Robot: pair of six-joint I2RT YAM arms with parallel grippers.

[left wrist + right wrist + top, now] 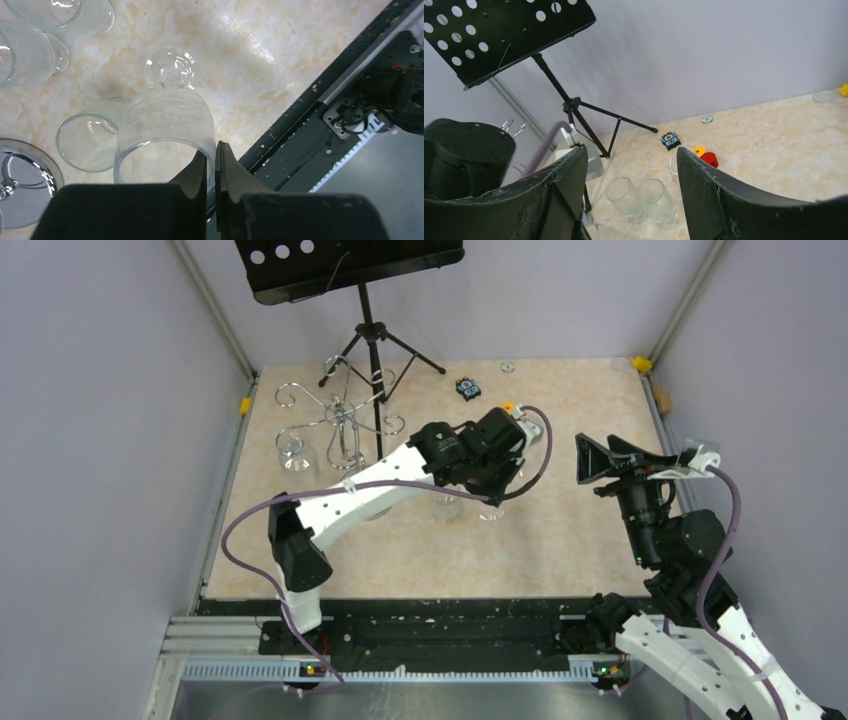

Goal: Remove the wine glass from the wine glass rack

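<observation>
left end effector (212, 154) pinches wine glass (167, 117) rim, wrist view only | right end effector (631, 151) wide

A pale marbled table (560, 540) carries a chrome wine glass rack (345, 420) at its far left. Just beside the rack stands a black music stand (372, 335). Right of the rack lie a small toy (468, 389) and a clear disc (507, 367). Nearer than the rack, also to its right, two glasses (656, 200) stand upright.
</observation>
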